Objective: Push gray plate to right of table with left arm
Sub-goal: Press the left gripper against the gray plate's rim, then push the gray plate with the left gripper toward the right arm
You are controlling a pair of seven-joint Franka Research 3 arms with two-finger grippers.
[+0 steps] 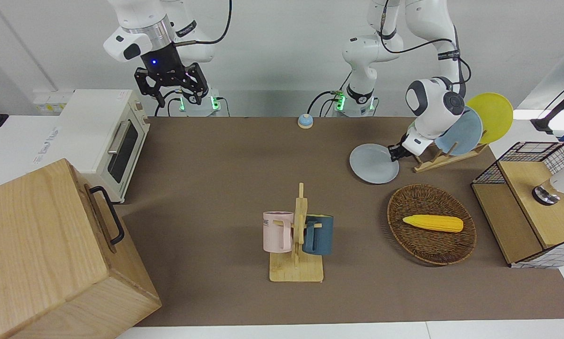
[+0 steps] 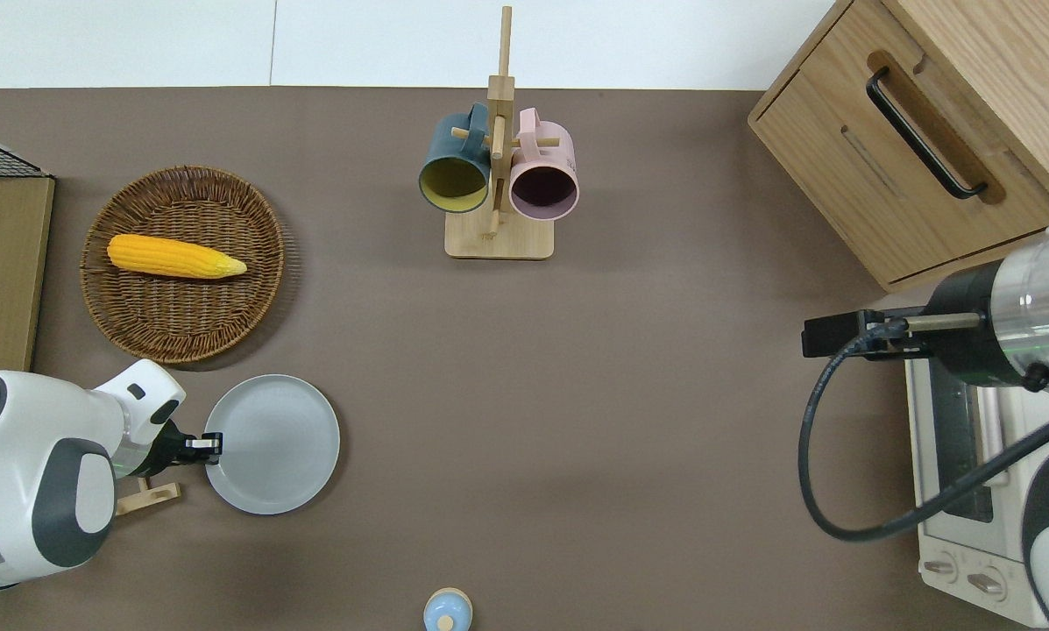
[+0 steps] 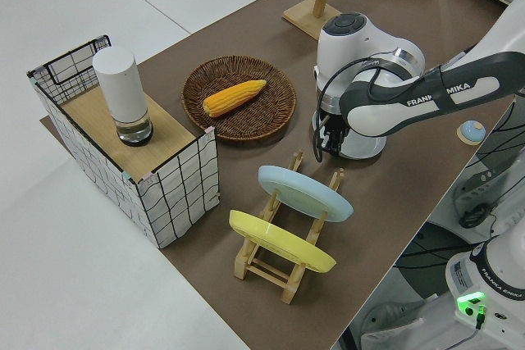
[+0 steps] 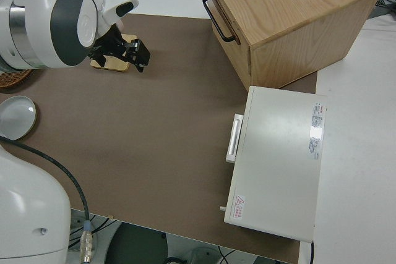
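Observation:
The gray plate lies flat on the brown table toward the left arm's end, beside the plate rack; it also shows in the overhead view. My left gripper is down at table height and is shut on the gray plate's rim. Its tip grips the plate's rim on the side toward the left arm's end. In the left side view the arm hides most of the plate. My right gripper is open and parked.
A wooden rack holds a sky-blue plate and a yellow plate. A wicker basket holds corn. Also here are a mug tree, a bell, a toaster oven and a wooden cabinet.

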